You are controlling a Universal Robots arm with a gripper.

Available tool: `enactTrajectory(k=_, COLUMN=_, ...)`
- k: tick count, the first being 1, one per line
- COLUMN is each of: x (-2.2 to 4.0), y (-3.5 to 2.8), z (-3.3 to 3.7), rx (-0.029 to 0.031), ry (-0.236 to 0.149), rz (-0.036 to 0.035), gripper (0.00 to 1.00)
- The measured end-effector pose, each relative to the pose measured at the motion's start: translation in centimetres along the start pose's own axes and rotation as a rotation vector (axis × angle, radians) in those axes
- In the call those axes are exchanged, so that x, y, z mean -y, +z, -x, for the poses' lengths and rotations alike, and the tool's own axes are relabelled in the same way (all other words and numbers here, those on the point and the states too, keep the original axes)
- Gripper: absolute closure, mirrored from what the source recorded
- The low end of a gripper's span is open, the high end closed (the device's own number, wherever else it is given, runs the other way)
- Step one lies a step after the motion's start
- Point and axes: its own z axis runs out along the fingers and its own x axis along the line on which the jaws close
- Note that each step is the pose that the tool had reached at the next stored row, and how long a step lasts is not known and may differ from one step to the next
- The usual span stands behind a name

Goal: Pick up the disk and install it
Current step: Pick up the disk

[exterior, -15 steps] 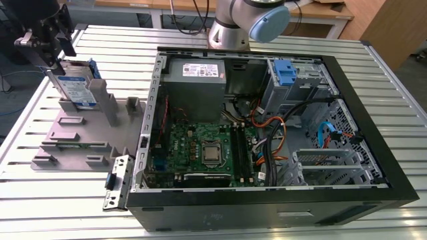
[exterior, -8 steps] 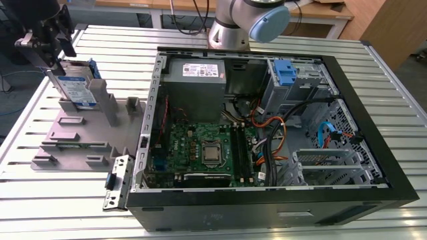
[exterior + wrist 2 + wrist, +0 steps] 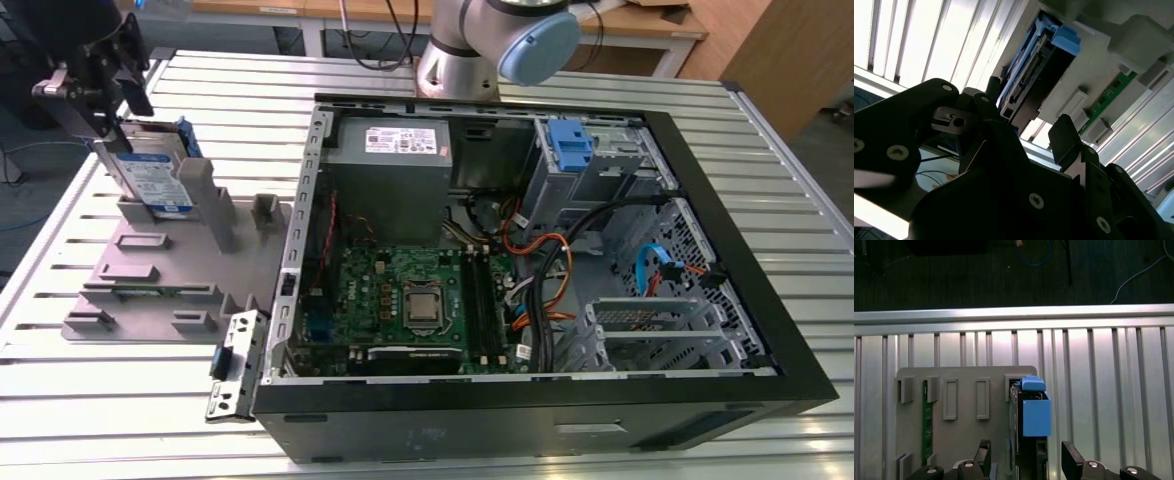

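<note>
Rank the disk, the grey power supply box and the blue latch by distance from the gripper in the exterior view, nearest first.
1. The disk: upright in the grey holder on the exterior view's left, just below the gripper, jaws open.
2. The grey power supply box: inside the computer case, near the middle.
3. The blue latch: further to the exterior view's right.

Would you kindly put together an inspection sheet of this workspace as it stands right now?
Surface: slatted metal table bearing a grey fixture tray and an open computer case.
Job's things: disk stands on edge in the tray, not yet installed.
Clutter: green circuit board slotted in the tray.
Grippers: gripper open, fingers either side of the disk, apart from it.
Cables: orange, black and blue cables inside the case.
Surroundings: arm base behind the case.
</note>
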Motion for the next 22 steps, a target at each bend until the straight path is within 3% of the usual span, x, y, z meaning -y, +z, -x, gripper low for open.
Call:
enactTrajectory(k=6, x=0.01, y=0.22, z=-0.01, rx=-0.0011, ry=-0.025, rz=0.0008, gripper=0.34)
enactTrajectory(k=15, x=0.04, y=0.90, z=-0.03, rx=-0.0062, ry=-0.149, rz=0.0055, gripper=0.34)
enactTrajectory(k=19, x=0.05, y=1.25, z=-0.05, rx=-0.0032, ry=-0.194, rz=0.0071, gripper=0.34)
enactTrajectory(k=22, x=0.06, y=1.44, z=-0.01, rx=0.0031, ry=-0.197, rz=0.0071, gripper=0.34)
